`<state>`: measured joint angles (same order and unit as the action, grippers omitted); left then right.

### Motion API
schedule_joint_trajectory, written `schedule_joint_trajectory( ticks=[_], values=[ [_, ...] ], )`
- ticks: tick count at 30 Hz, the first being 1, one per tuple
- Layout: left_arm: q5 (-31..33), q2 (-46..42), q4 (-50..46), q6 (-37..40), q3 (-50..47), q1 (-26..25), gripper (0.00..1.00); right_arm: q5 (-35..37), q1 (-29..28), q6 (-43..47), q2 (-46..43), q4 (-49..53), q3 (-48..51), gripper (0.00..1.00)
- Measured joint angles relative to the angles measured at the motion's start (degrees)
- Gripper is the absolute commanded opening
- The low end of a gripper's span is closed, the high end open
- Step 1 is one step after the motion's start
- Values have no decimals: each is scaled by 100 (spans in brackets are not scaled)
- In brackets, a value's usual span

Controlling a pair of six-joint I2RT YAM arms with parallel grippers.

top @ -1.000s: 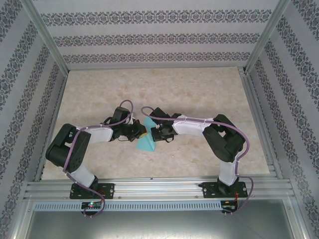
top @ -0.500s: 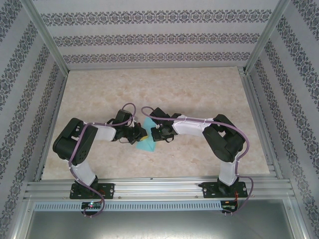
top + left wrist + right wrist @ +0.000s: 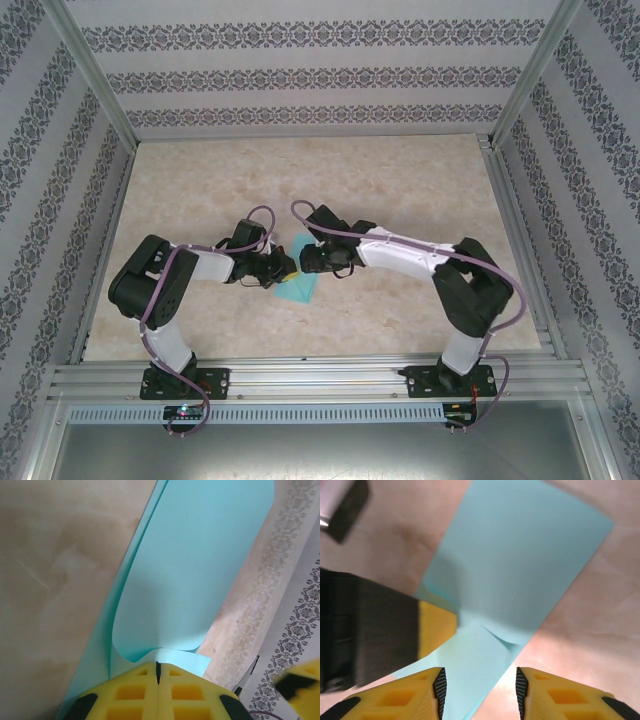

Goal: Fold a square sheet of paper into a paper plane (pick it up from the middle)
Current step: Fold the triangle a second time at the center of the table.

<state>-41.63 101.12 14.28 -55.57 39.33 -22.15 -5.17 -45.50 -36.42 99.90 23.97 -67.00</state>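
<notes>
Square sheet of paper (image 3: 520, 555): rests doubled over at the middle of the table (image 3: 400, 180). Left gripper (image 3: 157, 675): clamps shut on its fold, likely pinning the crease. Right gripper (image 3: 480, 685): stands open astride one edge, gripping nothing.

The square sheet of paper (image 3: 200, 570) looks thin, smooth and matt. Yellow pads (image 3: 135, 695) on the left end effector (image 3: 157, 672) seem matt and rubbery. The surface (image 3: 400, 170) is smooth mock marble, and the frame rails (image 3: 300, 375) are brushed metal.

Black-and-white arms (image 3: 205, 265), purple cables (image 3: 262, 212), yellow, perhaps foam fingers (image 3: 145, 680).
</notes>
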Motion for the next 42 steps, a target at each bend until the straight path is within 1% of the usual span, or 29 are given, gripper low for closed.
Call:
schedule_joint_trajectory(
  ticks=[2,4,5,8,13,18,28,36,42],
  values=[
    [2,2,0,4,0,0,0,-160,-2,-210,-275,-317,240,24],
    [2,0,0,2,0,0,0,-476,-39,-514,-409,-791,546,13],
    [0,0,0,4,0,0,0,-625,-57,-636,-400,-968,651,10],
    [0,0,0,4,0,0,0,-1012,-195,-997,-210,-1438,844,7],
    [0,0,0,7,0,0,0,-1386,-398,-1366,219,-1856,857,7],
    [0,0,-2,9,0,0,0,-1486,-413,-1488,476,-1963,857,7],
    [2,0,-7,72,2,-2,0,-1486,-396,-1486,603,-1919,935,9],
    [2,0,-7,116,0,-2,0,-1495,-372,-1582,603,-2146,1182,10],
    [4,0,-9,140,2,-2,0,-1635,-337,-1668,616,-2302,1248,11]
  ],
)
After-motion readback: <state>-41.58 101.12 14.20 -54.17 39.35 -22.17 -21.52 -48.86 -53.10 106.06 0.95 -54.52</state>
